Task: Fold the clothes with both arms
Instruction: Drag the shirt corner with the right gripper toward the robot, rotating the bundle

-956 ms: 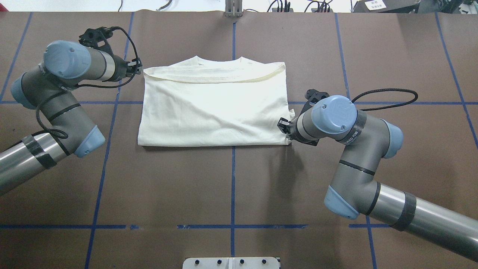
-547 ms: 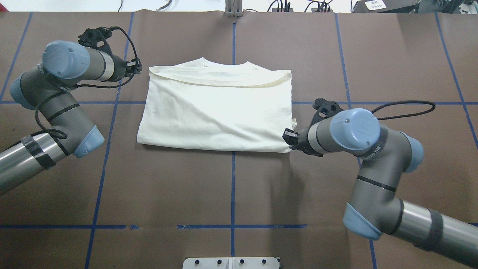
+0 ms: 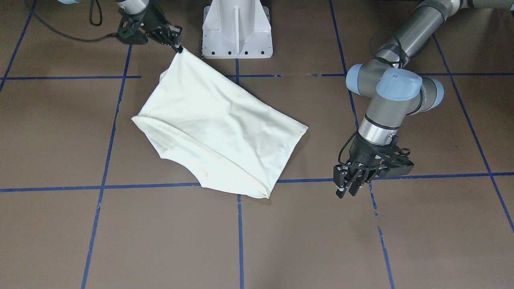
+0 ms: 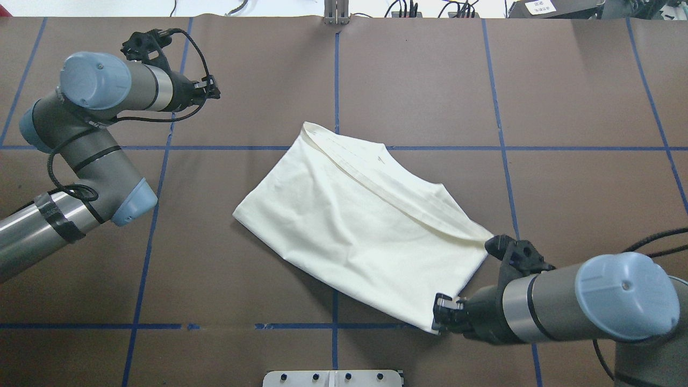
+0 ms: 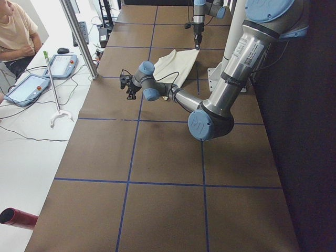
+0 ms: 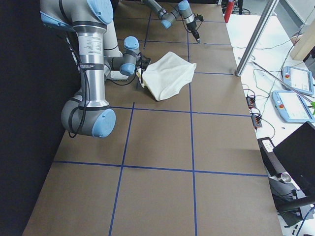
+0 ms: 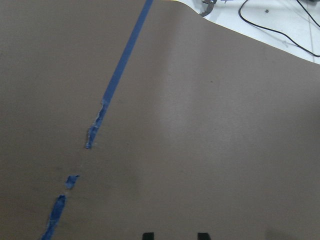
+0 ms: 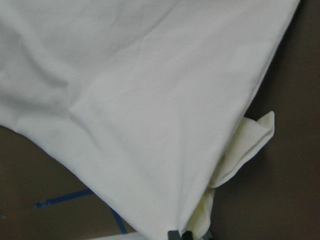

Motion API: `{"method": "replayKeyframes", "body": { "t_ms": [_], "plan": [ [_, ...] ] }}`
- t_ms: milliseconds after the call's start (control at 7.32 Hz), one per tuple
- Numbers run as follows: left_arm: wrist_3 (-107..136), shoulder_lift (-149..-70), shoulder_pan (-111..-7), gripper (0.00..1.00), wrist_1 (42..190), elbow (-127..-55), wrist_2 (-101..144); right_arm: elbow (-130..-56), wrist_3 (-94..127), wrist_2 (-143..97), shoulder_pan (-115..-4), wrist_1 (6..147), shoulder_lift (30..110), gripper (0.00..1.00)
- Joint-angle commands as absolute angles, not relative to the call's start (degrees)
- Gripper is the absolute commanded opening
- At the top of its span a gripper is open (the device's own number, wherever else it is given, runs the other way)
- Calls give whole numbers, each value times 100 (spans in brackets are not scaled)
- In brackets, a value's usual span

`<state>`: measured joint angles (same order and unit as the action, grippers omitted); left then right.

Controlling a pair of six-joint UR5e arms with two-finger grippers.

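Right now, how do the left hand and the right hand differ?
The right hand is shut on a corner of the shirt; the left hand is open and empty. The right hand sits near the base; the left hand hovers over bare table, apart from the shirt. Both are black.

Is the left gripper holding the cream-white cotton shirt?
No, the left gripper hangs over the brown table, apart from the cream-white cotton shirt.
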<state>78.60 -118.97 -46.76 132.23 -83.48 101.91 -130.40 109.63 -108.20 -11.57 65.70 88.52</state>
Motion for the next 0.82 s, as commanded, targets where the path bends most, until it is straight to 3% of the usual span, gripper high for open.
{"method": "replayKeyframes", "body": {
  "t_ms": [0, 137, 273, 683],
  "plan": [
    [7997, -11857, -4641, 62, 13298, -8962, 11323, -13027, 11505, -10865, -100, 6600, 9087, 96],
    [8903, -11839, -4536, 84, 13307, -9130, 11390, -12965, 11505, -10681, -45, 6601, 9175, 100],
    [9539, -11830, -4248, 98, 13246, -9297, 11547, -12964, 11505, -10574, -174, 6601, 9193, 100],
    [10517, -11164, -3351, 94, 12930, -9920, 11549, -12938, 11435, -10573, -1813, 6601, 9176, 100]
  ]
}}
